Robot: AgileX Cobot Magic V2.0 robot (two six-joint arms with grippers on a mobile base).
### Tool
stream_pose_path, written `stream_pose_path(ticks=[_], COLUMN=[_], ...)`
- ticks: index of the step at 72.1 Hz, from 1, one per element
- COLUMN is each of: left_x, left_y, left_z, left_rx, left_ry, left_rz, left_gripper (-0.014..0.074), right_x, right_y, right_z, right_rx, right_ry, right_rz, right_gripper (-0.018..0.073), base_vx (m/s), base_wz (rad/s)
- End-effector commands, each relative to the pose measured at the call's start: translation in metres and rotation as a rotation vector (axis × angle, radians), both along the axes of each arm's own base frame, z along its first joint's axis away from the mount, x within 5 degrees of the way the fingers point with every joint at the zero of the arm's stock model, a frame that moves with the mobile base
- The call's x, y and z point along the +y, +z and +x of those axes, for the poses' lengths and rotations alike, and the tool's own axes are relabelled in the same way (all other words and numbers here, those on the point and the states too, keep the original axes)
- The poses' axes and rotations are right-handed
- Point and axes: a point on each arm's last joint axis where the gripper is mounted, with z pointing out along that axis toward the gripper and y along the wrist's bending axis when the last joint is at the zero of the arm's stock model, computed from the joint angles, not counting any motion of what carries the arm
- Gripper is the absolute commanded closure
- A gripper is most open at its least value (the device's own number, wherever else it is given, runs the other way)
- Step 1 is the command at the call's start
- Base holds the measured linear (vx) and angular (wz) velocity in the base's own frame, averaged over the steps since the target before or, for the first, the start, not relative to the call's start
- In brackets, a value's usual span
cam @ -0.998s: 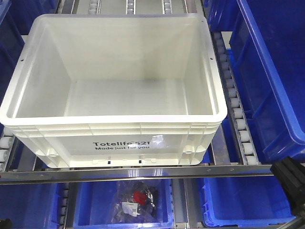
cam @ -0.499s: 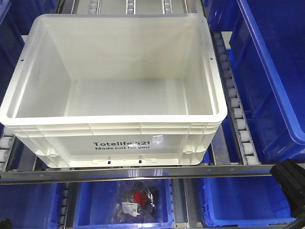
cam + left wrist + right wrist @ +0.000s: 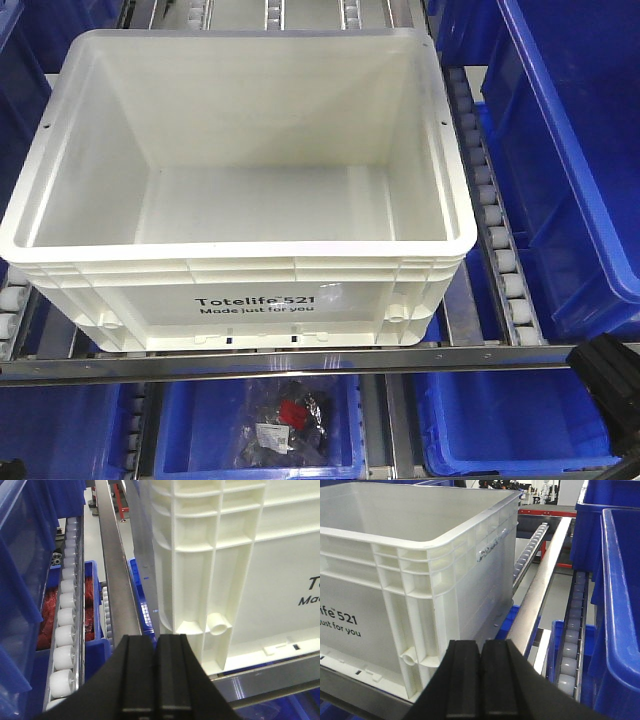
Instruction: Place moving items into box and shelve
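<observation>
- Roller-track shelving (image 3: 500,262) lined with blue bins (image 3: 575,150) carries the white box (image 3: 240,150), sitting open at the shelf's front edge.
- Left gripper (image 3: 154,672), jaws pressed together, hangs off the box's front-left corner.
- Right gripper (image 3: 481,677), likewise closed and empty, is near the front-right corner.

The box (image 3: 240,270) is open-topped with a bare interior; blue bins (image 3: 560,160) crowd its right side.

Blue bins (image 3: 560,150) flank white rollers (image 3: 495,215); bagged red part (image 3: 290,415) below.
</observation>
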Motion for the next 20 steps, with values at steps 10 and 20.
stream_pose_path(ticks=[10, 20], left_x=[-0.0004, -0.0004], left_y=[0.0012, 0.0012], left_z=[0.0009, 0.0009], left_rx=[-0.074, -0.074], left_ry=[-0.005, -0.005], left_rz=[-0.011, -0.011], left_gripper=[0.0624, 0.0624], right_x=[-0.0005, -0.0005], right_y=[0.0067, 0.0067], right_z=[0.0001, 0.0001], right_rx=[-0.076, -0.076], right_ry=[-0.005, -0.005], right_rz=[0.036, 0.036], right_gripper=[0.0574, 0.0574], base_vx=[0.0, 0.0], base_wz=[0.0, 0.0])
